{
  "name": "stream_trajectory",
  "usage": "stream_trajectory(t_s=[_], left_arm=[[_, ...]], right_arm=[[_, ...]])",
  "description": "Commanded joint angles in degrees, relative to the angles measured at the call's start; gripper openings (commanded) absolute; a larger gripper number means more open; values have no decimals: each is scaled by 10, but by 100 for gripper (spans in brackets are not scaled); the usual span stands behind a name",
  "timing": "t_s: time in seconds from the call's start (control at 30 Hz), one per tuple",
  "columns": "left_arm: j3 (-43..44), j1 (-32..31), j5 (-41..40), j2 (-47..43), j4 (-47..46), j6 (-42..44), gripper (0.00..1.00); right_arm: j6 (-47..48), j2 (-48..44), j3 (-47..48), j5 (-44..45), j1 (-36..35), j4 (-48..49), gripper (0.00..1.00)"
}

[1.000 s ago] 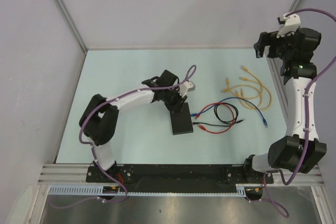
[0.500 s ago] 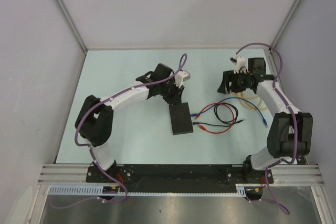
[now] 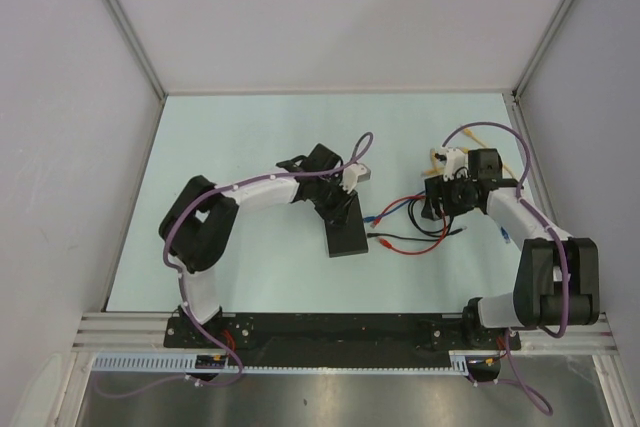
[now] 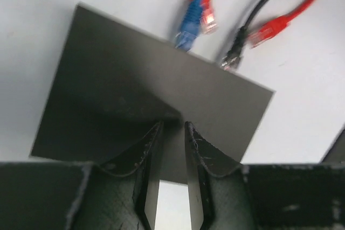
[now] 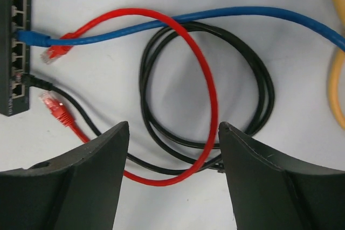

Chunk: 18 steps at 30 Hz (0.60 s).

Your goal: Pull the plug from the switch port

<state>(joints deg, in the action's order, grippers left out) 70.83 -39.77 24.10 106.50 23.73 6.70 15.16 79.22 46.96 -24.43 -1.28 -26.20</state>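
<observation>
Black left end effector (image 4: 173, 127) barely parted over switch (image 4: 118, 84), right end effector (image 5: 172, 130) wide open above cables (image 5: 211, 100)

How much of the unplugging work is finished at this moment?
Possibly done: both red plugs lie loose beside the switch. In hand: the left gripper sits over the switch top; the right gripper hangs open over the cable loops. Left: the blue plug and black plug sit in ports; neither is gripped.
</observation>
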Motion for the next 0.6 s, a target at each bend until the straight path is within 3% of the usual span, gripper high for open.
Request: stream_trajectory(t_s=[0.0, 0.17, 0.57], left_arm=[[22, 0, -12, 14, 0, 17, 29], [16, -2, -10, 10, -5, 15, 29], [12, -2, -16, 7, -6, 20, 29]], right_arm=[[12, -15, -6, 23, 8, 47, 72], [19, 3, -6, 22, 23, 64, 73], [8, 59, -7, 33, 22, 92, 59]])
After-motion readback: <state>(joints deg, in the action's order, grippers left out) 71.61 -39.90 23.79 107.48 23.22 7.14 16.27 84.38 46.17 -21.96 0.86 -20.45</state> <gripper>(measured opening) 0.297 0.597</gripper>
